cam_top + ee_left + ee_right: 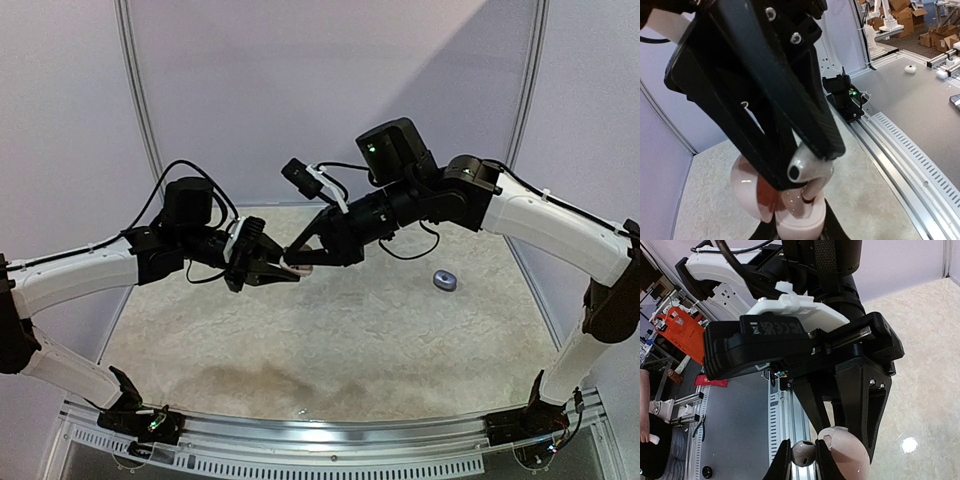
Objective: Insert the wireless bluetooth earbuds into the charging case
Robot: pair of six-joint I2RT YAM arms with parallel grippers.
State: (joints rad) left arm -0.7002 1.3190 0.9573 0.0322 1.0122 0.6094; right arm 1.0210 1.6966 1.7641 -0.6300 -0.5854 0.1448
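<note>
Pinching an earbud, right gripper sits at the case.

The place looks like a robotics lab or workshop: white booth panels around the surface, stacked cardboard boxes, aluminium rails, orange equipment.
</note>
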